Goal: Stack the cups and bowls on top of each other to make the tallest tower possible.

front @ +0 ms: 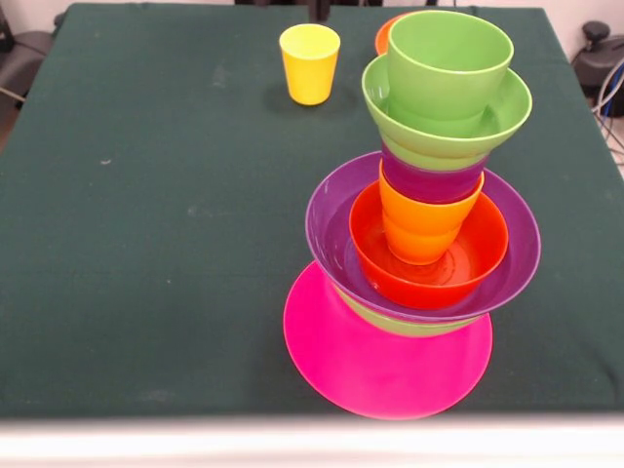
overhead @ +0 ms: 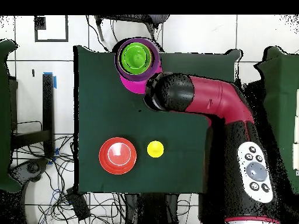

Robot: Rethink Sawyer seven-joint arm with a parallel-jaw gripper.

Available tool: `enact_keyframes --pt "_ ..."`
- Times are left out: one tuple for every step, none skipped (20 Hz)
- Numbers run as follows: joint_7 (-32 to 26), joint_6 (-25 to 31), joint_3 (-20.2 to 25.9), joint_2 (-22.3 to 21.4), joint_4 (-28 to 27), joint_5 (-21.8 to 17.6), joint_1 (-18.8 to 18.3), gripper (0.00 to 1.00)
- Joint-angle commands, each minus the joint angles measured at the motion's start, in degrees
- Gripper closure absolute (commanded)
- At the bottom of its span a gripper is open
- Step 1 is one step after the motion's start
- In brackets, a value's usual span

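Your tower (front: 419, 224) stands at one table (front: 146, 195) edge: pink plate (front: 385, 366) as base, then a green bowl, purple bowl (front: 327, 229), orange-red bowl (front: 429, 273), orange cup (front: 424, 219), purple cup, light green bowl (front: 497, 117) and light green cup (front: 448, 63). A yellow cup (front: 310, 63) and a second orange-red bowl (overhead: 117, 155) sit well apart. You can't tell the gripper's state; only the arm shows, beside the tower

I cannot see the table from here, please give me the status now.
Can't tell the gripper's state; arm beside tower. Tower standing on pink plate, light green cup on top. Yellow cup and orange-red bowl unstacked. Nothing blocking.
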Motion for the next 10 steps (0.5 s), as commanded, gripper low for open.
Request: enact_keyframes --pt "-4.47 -10.01 1.21 2.79 13.82 -6.32 -1.37 0.0" --pt "-4.38 -11.57 1.33 3.18 14.78 -6.67 -1.92 0.0" --pt "-4.4 -12.71 1.43 3.56 15.58 -7.07 -2.41 0.0" --pt "-4.33 -14.01 1.57 3.91 16.58 -7.45 -2.93 0.0" --pt "-4.34 -15.13 1.6 4.25 17.37 -7.9 -3.36 0.0" --pt "-4.34 -16.25 1.63 4.6 18.16 -8.34 -3.79 0.0" --pt "-4.47 -17.16 1.76 5.03 18.79 -8.71 -4.28 0.0" --pt "-4.51 -17.94 1.79 5.41 19.42 -9.18 -4.64 0.0" --pt "-4.48 -18.9 1.93 5.82 20.05 -9.58 -5.11 0.0" --pt "-4.32 -19.75 1.78 6.1 20.65 -10.13 -5.37 0.0"
